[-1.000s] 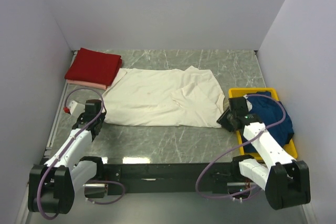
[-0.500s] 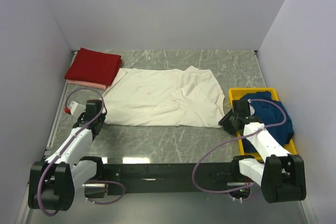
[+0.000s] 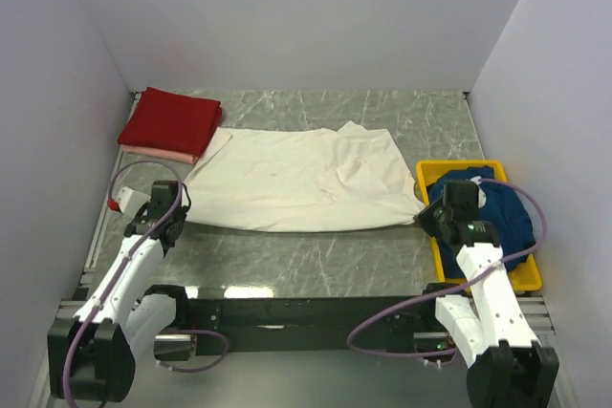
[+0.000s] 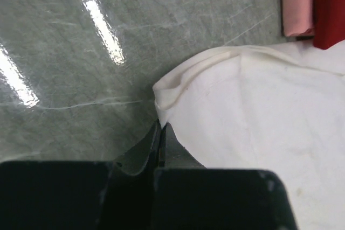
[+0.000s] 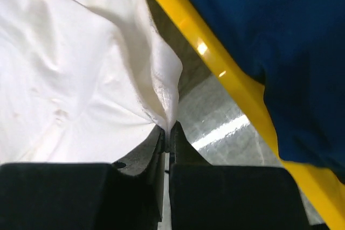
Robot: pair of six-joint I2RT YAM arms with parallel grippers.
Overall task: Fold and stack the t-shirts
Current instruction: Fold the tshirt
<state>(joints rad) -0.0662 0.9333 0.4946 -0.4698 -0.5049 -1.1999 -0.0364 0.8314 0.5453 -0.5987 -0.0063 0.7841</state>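
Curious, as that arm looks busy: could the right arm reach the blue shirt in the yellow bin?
Probably, once it lets go: its tool is pinching the cream shirt, while the blue shirt lies uncovered beside it.

**Marbled Tabletop Walled In White**

Grey-green marble-patterned tabletop (image 3: pixel 316 255), veined in pale lines and glossy. Mirrors overhead light as bright white streaks (image 4: pixel 102 30) in the left wrist view. Closed in on three sides by plain white panels: back wall (image 3: pixel 306 16), left wall (image 3: pixel 48 93), right wall (image 3: pixel 555 74). Edged on the left by a thin pale rail (image 3: pixel 98 226). Lit evenly, with only soft shadows at the far corners.
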